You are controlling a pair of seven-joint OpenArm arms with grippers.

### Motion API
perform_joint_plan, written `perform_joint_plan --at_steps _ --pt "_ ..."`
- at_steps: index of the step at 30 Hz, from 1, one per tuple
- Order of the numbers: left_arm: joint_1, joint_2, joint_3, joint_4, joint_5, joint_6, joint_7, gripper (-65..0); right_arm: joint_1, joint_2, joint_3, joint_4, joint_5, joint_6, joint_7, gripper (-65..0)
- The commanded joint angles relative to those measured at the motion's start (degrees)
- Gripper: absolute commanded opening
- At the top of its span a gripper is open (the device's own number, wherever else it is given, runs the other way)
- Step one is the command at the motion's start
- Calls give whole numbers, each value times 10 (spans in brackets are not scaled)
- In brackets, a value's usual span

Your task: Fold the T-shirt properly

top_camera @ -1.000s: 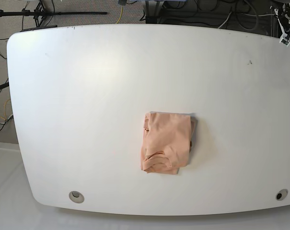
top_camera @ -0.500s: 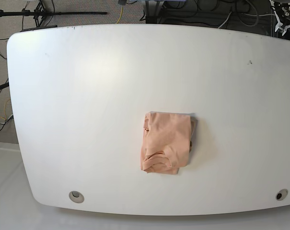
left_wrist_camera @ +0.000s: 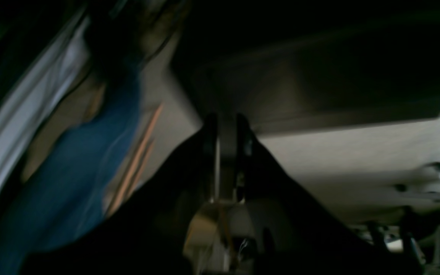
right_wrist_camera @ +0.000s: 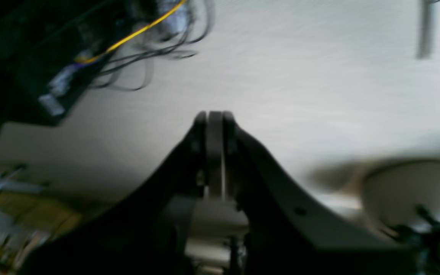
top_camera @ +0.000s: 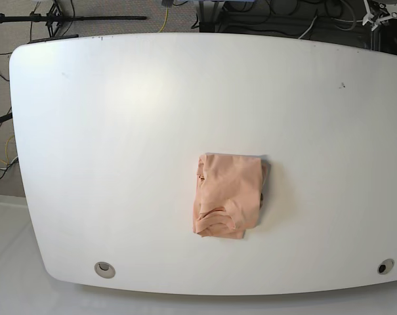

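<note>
The folded T-shirt (top_camera: 228,195) lies far from both pincers, left gripper (left_wrist_camera: 225,126) and right gripper (right_wrist_camera: 214,122), each pressed together and empty.

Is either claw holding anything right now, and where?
Nothing is held. The left claw and right claw are shut and empty; the T-shirt lies folded on the table.

my left arm's white end piece (top_camera: 376,14) | was sitting lower at the top right corner of the base view, past the table's far edge, a sec ago | slid up and a bit inward since | now only a sliver pokes in at the very top edge, almost out of shot
</note>
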Motion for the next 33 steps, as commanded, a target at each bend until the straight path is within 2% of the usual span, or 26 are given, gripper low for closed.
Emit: perform_joint_plan --at_steps 1,7,13,15,21,25,33 --pt "-19 -10 25 -46 8 0 -41 -650 14 3 2 -33 -15 3 23 -650" --pt "-50 -9 96 -124 47 0 -146 -650 68 0 3 -151 -64 3 94 -650" --pt "-104 30 150 -237 117 0 -263 -650 156 6 8 -345 -109 3 177 -650" --pt "-122 39 166 -288 150 0 -300 -650 185 19 8 -418 -116 3 208 -650" --pt "-193 70 188 -418 228 79 -378 -650 257 42 7 -592 -121 3 290 -650" --pt "-240 76 189 -515 277 143 -414 -650 293 57 3 -678 -122 -41 335 -650" --pt "-320 80 189 -665 318 250 -501 -650 319 57 3 -697 -123 -92 339 -650"
